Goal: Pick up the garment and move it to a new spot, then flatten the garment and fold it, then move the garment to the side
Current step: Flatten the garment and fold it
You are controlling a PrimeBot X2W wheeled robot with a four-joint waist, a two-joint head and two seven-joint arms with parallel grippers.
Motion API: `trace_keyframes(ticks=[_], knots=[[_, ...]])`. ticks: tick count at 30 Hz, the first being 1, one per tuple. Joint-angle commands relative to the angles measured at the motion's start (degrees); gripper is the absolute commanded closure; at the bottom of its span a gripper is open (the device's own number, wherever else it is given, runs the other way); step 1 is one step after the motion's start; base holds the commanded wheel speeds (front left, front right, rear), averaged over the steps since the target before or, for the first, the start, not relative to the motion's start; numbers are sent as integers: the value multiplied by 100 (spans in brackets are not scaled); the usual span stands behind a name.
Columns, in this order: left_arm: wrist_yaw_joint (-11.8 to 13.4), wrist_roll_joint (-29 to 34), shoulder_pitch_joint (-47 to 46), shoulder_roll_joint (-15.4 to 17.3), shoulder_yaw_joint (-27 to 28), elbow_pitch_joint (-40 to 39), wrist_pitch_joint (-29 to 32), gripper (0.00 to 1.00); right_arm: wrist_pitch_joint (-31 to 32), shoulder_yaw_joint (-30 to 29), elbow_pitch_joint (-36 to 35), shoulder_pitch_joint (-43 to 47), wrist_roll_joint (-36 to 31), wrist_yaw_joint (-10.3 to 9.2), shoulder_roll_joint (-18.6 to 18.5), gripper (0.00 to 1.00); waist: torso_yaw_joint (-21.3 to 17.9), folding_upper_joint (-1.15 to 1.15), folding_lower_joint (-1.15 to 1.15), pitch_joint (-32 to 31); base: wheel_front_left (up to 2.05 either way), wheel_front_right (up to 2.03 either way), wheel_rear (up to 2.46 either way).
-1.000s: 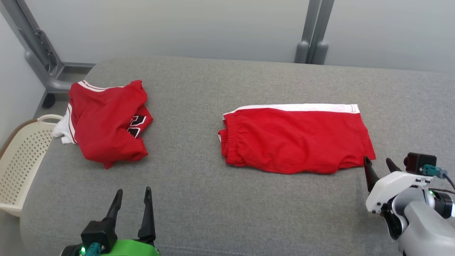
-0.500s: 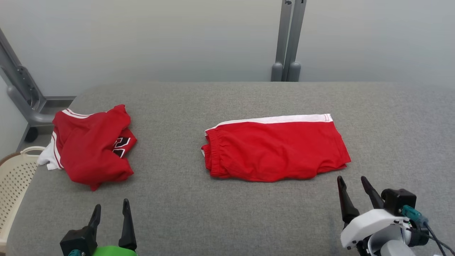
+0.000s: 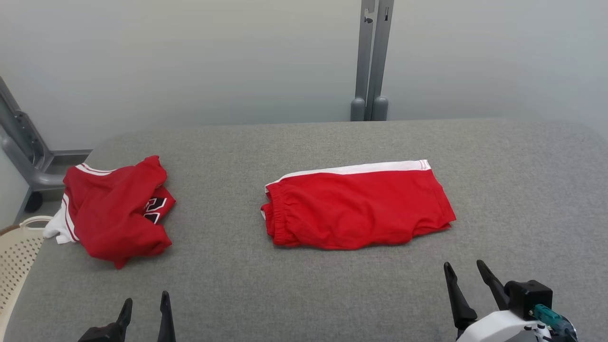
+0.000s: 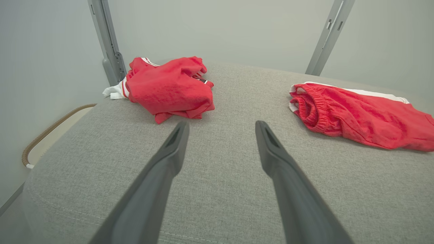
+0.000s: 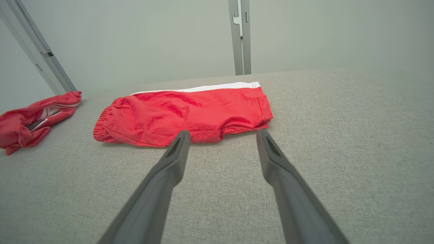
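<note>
Left gripper [image 3: 146, 298] at bottom left and right gripper [image 3: 463, 264] at bottom right, both fingers apart and empty, over grey surface [image 3: 522, 199], folded red shorts [image 3: 356, 209] flat at frame centre, crumpled red jersey [image 3: 114, 213] mid left, cream basket [image 3: 14, 256] at left edge, grey post [image 3: 370, 61] top centre

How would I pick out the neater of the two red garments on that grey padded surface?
Start at the wide grey padded surface and find the twin grey posts behind its far edge. Just in front of them, near the middle, lie the red shorts. Unlike the crumpled red garment at the left end, they lie flat, with a white stripe along the far edge.
</note>
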Motion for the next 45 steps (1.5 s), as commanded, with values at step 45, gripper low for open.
trace_keyframes(ticks=[45], knots=[[17,46,-242,150,-353,-327,118,0,4548,-1585,625,-2587,-378,-6,-317,0,346,0,0,710,0,0,0]])
